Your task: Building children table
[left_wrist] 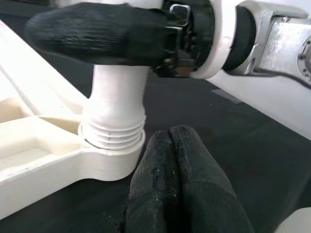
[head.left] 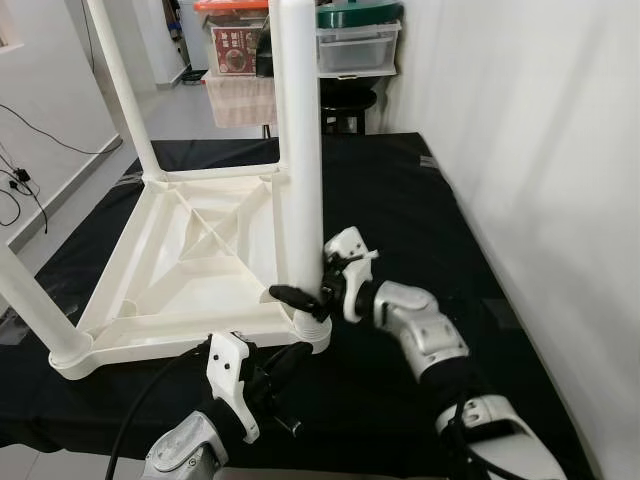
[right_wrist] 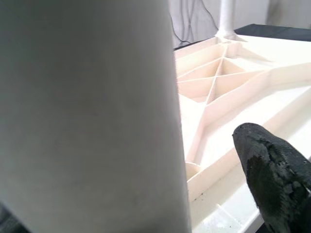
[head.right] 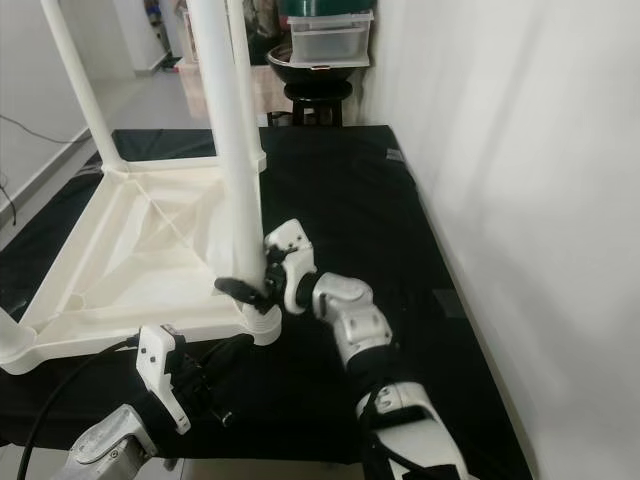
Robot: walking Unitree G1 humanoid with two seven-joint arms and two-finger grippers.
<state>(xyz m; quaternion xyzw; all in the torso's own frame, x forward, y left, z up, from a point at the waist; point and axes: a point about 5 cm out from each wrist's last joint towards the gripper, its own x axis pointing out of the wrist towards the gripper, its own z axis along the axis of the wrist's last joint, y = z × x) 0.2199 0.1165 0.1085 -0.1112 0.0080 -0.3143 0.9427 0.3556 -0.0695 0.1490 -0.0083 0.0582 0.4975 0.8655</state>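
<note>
A white plastic children's table (head.left: 190, 240) lies upside down on a black mat (head.left: 400, 200), its legs pointing up. The near right leg (head.left: 300, 150) stands in its corner socket (head.left: 318, 335), and its threaded end (left_wrist: 114, 131) shows just above the socket. My right gripper (head.left: 312, 295) is open around this leg low down; one black finger (head.left: 290, 296) reaches across its near side and the other is hidden behind it. My left gripper (head.left: 292, 358) is shut and empty, lying low over the mat just in front of that corner, with its fingertips (left_wrist: 175, 165) close to the socket.
Two more legs stand at the far left (head.left: 125, 90) and near left (head.left: 30, 300) corners. A white wall (head.left: 540, 150) runs close along the mat's right edge. Storage boxes (head.left: 355, 40) and a black stool (head.left: 345, 100) stand behind the mat. Cables (head.left: 20, 190) lie on the floor at the left.
</note>
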